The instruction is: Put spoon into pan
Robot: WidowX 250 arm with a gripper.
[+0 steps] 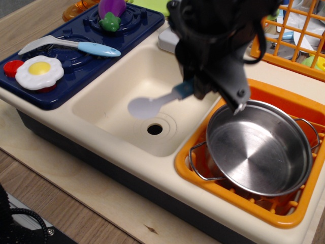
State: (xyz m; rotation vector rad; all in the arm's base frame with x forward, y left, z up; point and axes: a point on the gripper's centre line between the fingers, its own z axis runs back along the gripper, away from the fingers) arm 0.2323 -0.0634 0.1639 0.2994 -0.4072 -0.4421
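Note:
The black gripper (203,90) is shut on the light-blue handle of the small white-bowled spoon (152,104) and holds it in the air above the cream sink (109,89), bowl pointing left. The shiny steel pan (259,147) with wire loop handles sits in the orange dish rack (284,99) on the right. The gripper hangs just left of the pan's far-left rim, with one fingertip (238,105) over that rim. The arm hides the back of the sink.
A dark blue toy stove (76,56) at the left holds a longer white-and-blue utensil (71,44), a fried egg (39,71) and a purple eggplant (111,11). An orange wire basket (297,35) stands at the back right. The sink drain (155,129) lies under the spoon.

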